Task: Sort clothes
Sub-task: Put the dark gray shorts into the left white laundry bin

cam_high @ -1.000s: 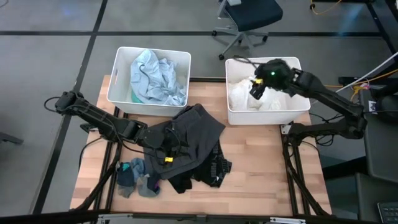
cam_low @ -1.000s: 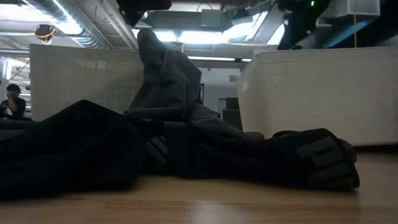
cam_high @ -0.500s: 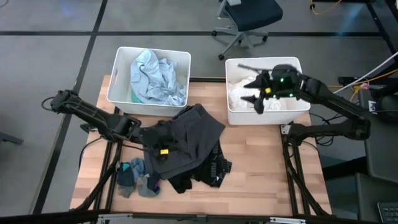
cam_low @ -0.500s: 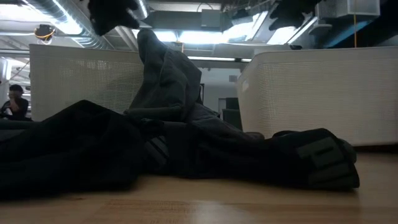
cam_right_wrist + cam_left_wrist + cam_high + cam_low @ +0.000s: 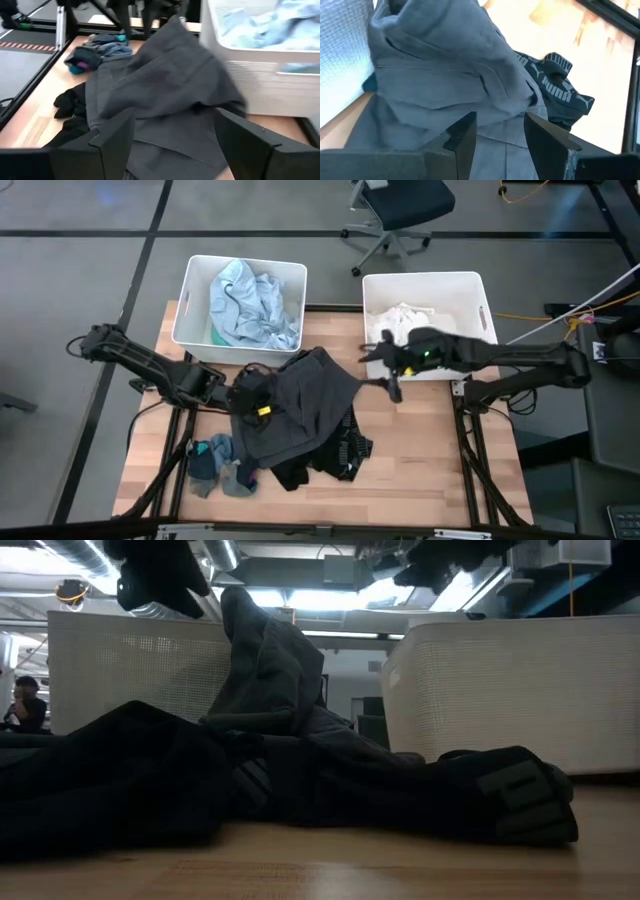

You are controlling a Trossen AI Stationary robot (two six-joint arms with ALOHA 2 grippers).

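Observation:
A dark grey garment lies heaped at the table's middle, with one fold standing up in a peak. Black clothes lie under its near edge, and grey-blue socks lie at the near left. My left gripper hovers open over the garment's left edge, and the cloth shows beyond its fingers. My right gripper is open wide just in front of the right bin. It points at the garment with nothing between its fingers.
Two white bins stand along the far edge. The left bin holds pale blue clothes, and the right bin holds white ones. Bare wood lies at the near right. An office chair stands on the floor beyond the table.
My right gripper has swung from above the right bin toward the table's left and near side. It has come down in front of the bin, tipped toward level and stayed open. My left gripper has drawn back a little toward the table's left and rolled. The clothes have not moved.

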